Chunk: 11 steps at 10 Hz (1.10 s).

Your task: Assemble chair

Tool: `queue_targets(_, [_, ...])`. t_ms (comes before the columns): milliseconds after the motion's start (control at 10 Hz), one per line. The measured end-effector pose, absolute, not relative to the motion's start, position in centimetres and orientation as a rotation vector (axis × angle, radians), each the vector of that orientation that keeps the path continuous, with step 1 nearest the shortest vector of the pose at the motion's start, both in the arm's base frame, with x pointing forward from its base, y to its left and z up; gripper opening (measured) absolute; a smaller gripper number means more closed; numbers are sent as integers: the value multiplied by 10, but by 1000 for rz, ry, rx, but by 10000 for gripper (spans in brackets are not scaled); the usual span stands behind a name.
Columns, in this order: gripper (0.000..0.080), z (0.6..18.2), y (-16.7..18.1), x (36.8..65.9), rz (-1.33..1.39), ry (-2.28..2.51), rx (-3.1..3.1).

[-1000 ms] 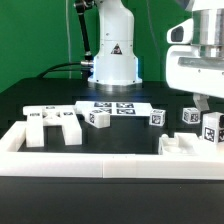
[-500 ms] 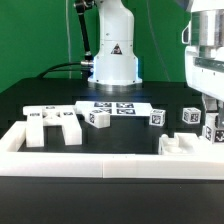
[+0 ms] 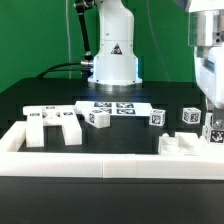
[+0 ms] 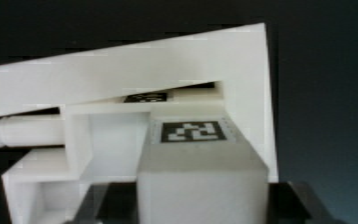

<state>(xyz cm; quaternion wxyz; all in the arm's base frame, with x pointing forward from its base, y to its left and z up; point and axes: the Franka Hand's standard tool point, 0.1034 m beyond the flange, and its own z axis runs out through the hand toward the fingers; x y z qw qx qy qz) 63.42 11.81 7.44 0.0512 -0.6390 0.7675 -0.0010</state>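
Note:
In the exterior view my gripper (image 3: 213, 118) hangs at the far right edge, over a white blocky chair part (image 3: 184, 146) that rests against the border rail. A tagged white leg post (image 3: 213, 130) sits between its fingers. The wrist view shows that leg post (image 4: 201, 165) with its square tag, flanked closely on both sides by my dark fingers (image 4: 112, 205); my gripper (image 4: 202, 212) stands shut on it. The post lies against a large white slab (image 4: 140, 60) with a round peg (image 4: 16, 135) beside it. More chair parts (image 3: 50, 122) lie on the exterior view's left.
Three small tagged blocks (image 3: 97, 117), (image 3: 157, 117), (image 3: 190, 115) stand across the middle of the black table. The marker board (image 3: 115, 107) lies before the robot base (image 3: 113, 60). A low white border rail (image 3: 100, 165) runs along the front.
The gripper has turned in place with the post between its fingers, so less of it shows at the edge. The loose parts have not moved.

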Motion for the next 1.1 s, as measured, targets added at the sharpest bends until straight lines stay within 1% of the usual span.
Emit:
queue_targets(100, [319,74,119,634,-8,2284,-2005])
queue_targets(200, [511,74,120,634,-8,2226,-2072])
queue_targets(300, [611,75,123,632,17,2209,-2109])
queue_targets(400, [611,76,123,633,3,2096,-2224])
queue_targets(500, [641,76,124,634,-7,1973,-2332])
queue_targets(600, [647,76,123,634,-11,1908,-2386])
queue_targets(800, [649,76,123,634,-19,1758,-2499])
queue_targets(1100, [649,76,121,634,-54,1362,-2761])
